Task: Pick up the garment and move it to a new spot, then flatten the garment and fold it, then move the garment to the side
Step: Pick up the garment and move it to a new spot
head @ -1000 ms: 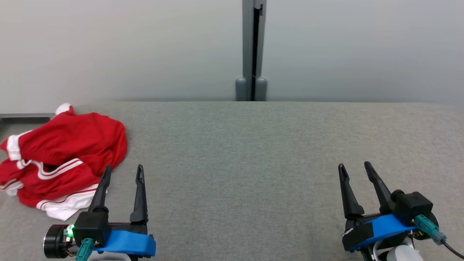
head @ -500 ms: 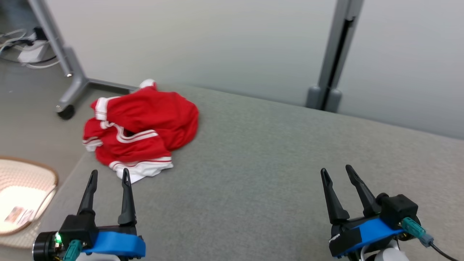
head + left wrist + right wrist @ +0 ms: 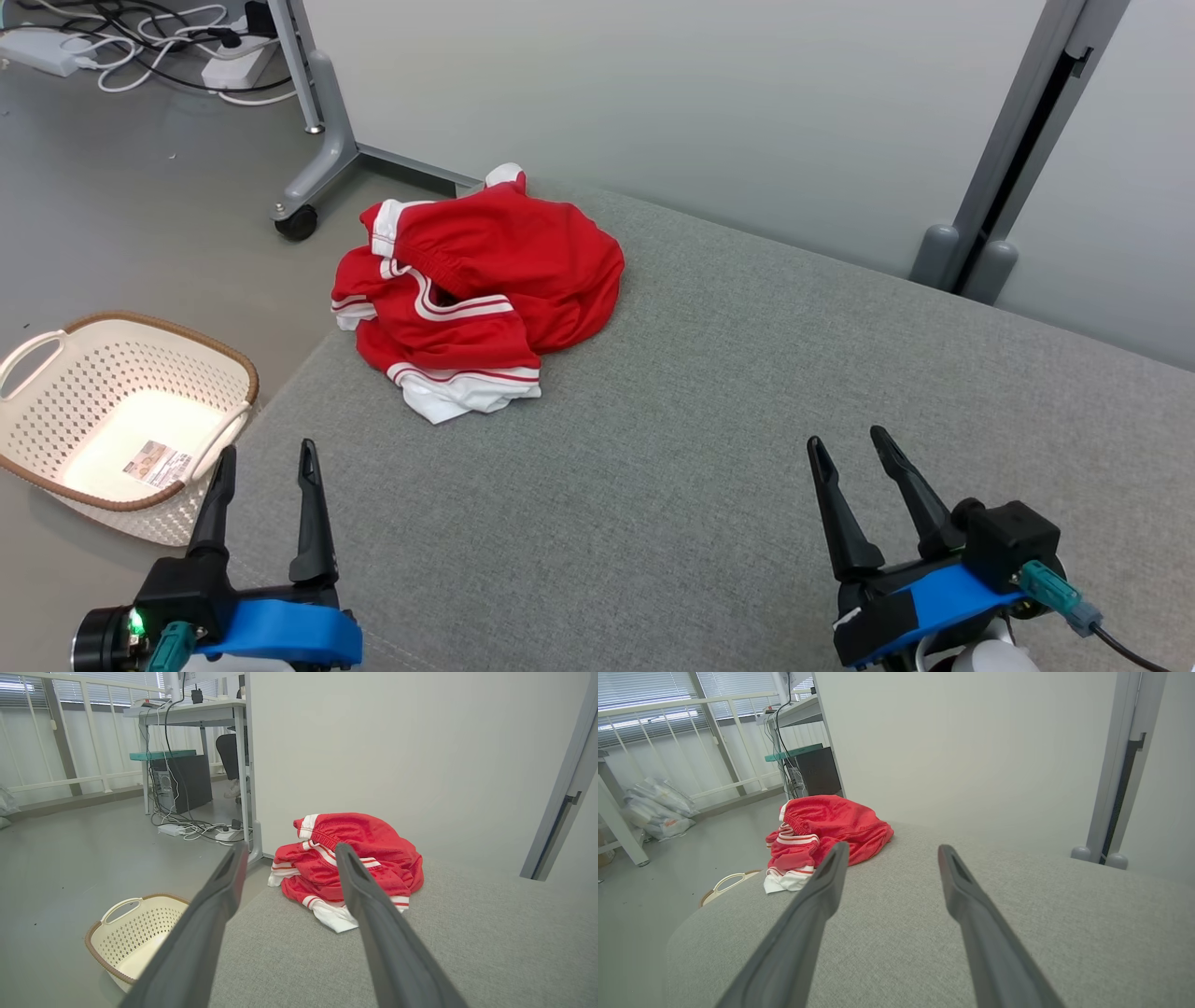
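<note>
The garment [image 3: 476,289] is a crumpled red piece with white stripes and white trim, heaped at the far left corner of the grey padded surface [image 3: 709,420]. It also shows as the garment [image 3: 348,868] in the left wrist view and the garment [image 3: 822,833] in the right wrist view. My left gripper [image 3: 266,453] hovers near the surface's front left edge, open and empty, well short of the heap. My right gripper [image 3: 850,439] stands open and empty at the front right, far from the cloth.
A cream laundry basket [image 3: 56,359] with a brown rim sits on the floor left of the surface, also seen as the basket [image 3: 117,914]. A wheeled desk leg [image 3: 308,187], cables and a power strip [image 3: 233,65] lie behind. A grey post [image 3: 1008,159] stands against the wall.
The camera has swung to the left, so the garment now sits nearer the picture's middle and the basket and floor have come into view. Both grippers stay open and the garment lies as before.
</note>
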Robot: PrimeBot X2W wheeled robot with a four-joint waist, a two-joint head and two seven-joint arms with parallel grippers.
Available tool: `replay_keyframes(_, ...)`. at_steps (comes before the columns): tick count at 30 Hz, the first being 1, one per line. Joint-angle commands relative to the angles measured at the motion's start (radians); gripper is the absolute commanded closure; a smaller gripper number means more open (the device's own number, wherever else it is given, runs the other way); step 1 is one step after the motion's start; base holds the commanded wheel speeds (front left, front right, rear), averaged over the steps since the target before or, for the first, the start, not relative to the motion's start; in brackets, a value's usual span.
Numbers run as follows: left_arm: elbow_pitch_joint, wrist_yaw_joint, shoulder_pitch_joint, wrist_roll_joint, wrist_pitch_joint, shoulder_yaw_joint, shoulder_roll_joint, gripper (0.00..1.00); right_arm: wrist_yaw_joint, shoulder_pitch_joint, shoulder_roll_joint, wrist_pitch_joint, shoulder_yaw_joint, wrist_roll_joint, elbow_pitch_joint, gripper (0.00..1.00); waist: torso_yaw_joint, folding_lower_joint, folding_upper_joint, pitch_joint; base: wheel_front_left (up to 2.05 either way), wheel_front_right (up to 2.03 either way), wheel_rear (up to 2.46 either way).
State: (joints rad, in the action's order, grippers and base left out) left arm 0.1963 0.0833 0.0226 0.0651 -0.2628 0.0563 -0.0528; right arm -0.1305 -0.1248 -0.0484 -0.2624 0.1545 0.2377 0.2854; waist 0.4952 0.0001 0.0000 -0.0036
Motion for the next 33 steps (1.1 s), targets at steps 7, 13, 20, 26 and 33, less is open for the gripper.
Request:
replay_keyframes(7,0.008,0.007,0.026,0.027,-0.003,0.034,0.001,0.00,0.000,-0.020,-0.004,-0.004,0.013,-0.006,-0.006,0.00,-0.035,-0.0001,0.0000,0.011,0.00,0.00,0.00)
replay_keyframes(13,0.032,0.033,0.142,0.096,0.017,0.040,-0.045,0.00,0.000,-0.033,-0.004,-0.004,0.002,-0.028,-0.047,0.00,-0.097,-0.0001,0.0000,0.050,0.00,0.00,0.00)
replay_keyframes(20,0.083,0.041,0.321,0.228,0.277,0.097,-0.155,0.00,0.000,-0.062,-0.004,-0.004,0.020,-0.028,-0.071,0.00,-0.224,-0.0001,0.0000,0.109,0.00,0.00,0.00)
replay_keyframes(26,0.216,0.046,0.414,0.342,0.528,0.157,-0.270,0.00,0.000,-0.096,-0.005,-0.004,0.037,-0.018,-0.076,0.00,-0.340,-0.0001,0.0000,0.165,0.00,0.00,0.00)
replay_keyframes(33,0.438,0.044,0.475,0.402,0.601,0.216,-0.356,0.00,0.000,-0.136,-0.008,-0.003,0.043,-0.014,-0.087,0.00,-0.449,-0.0001,0.0000,0.243,0.00,0.00,0.00)
